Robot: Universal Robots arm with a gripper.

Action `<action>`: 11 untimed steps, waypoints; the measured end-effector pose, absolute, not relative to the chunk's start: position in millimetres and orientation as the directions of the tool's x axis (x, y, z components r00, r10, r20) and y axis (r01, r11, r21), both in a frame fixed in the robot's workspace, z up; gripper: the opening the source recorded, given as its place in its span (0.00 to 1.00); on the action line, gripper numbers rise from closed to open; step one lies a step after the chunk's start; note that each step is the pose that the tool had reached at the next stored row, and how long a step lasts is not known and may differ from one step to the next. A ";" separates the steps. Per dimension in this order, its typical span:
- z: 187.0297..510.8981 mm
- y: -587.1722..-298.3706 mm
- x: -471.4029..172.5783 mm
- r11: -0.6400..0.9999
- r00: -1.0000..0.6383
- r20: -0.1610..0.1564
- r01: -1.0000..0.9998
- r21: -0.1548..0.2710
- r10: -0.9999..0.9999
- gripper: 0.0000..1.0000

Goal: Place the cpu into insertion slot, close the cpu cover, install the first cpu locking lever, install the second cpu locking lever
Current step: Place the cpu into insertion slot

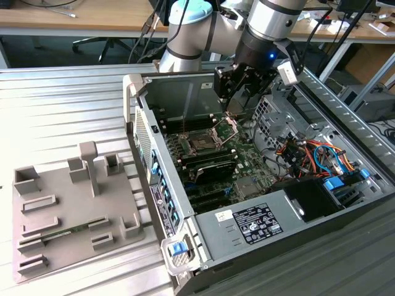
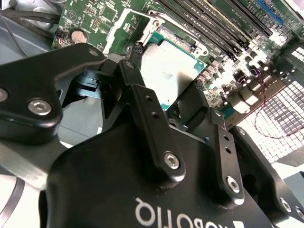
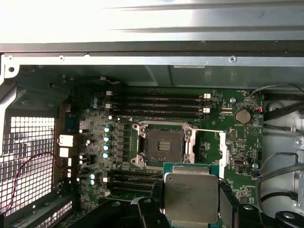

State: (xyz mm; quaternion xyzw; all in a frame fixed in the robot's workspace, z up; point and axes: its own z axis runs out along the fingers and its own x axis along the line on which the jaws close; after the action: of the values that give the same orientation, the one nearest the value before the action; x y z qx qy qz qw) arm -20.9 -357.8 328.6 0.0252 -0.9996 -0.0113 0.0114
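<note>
now gripper (image 1: 237, 91) hovers inside open computer case (image 1: 179, 95), fingers (image 3: 227, 202) pinching cpu (image 3: 192, 199) by opposite edges; socket (image 3: 164, 145) on motherboard (image 3: 237, 137) empty, cover (image 1: 226, 127) raised.

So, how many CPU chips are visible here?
1. The cpu is held between the fingers, over the motherboard, near the open, empty socket. More may be hidden elsewhere in the case.

**Bright workshop, desks at the back**

Looking across a ribbed grey metal bench (image 1: 68, 105), glaring white toward the exterior view's left. Beyond, spotting long wooden desks (image 1: 74, 18), a star-shaped chair base (image 1: 99, 43) beneath, on dark floor (image 1: 37, 52).
</note>
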 end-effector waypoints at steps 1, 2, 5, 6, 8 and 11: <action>328.3 -357.8 -20.9 0.998 -0.998 0.022 -0.050 0.023 -0.051 0.55; 328.1 -357.8 -21.0 0.998 -0.998 0.022 -0.050 0.023 -0.051 0.55; 327.2 -357.8 -20.9 0.998 -0.998 0.022 -0.050 0.023 -0.051 0.55; 326.9 -357.9 -21.0 0.998 -0.998 0.022 -0.050 0.023 -0.051 0.55; 326.0 -357.9 -20.9 0.998 -0.998 0.022 -0.050 0.023 -0.051 0.55; 325.0 -357.8 -20.9 0.998 -0.998 0.022 -0.050 0.023 -0.051 0.55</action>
State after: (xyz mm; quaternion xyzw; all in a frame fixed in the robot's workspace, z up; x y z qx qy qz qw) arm -20.9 -357.8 325.0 0.0252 -0.9996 -0.0113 0.0114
